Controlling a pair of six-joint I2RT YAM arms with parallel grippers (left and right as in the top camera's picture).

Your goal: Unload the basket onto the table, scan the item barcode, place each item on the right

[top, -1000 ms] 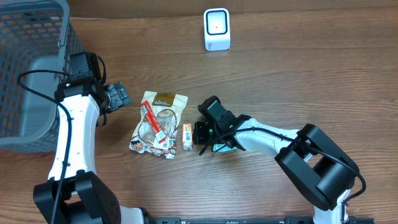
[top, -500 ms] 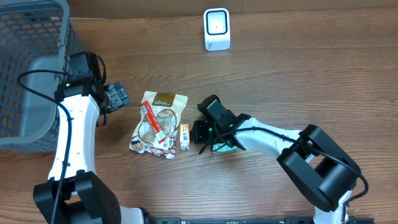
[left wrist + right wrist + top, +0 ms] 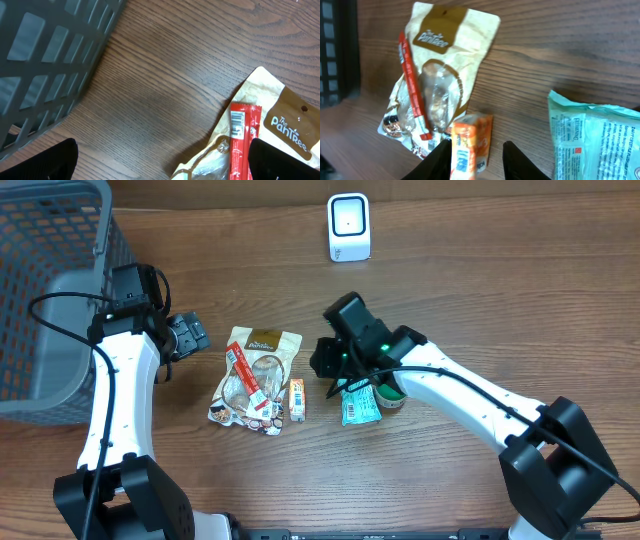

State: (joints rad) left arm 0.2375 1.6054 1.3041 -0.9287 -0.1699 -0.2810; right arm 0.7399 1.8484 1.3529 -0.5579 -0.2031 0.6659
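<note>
Orange box (image 3: 298,400): on the desk (image 3: 500,300), beside the snack bag (image 3: 255,375), just apart from the right hand (image 3: 325,370).
Right hand: fingers spread, pinching nothing.

"The PanTree" — brand on the tan snack pouch (image 3: 292,125)

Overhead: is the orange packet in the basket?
No, the orange packet lies on the table just right of the snack pouch, outside the basket.

We see the small orange packet (image 3: 298,400) lying flat on the wooden table (image 3: 500,300), free of any grip, just beside the lower right edge of the brown snack pouch (image 3: 262,355). The white barcode scanner (image 3: 349,227) stands upright, well apart from the packet.
</note>
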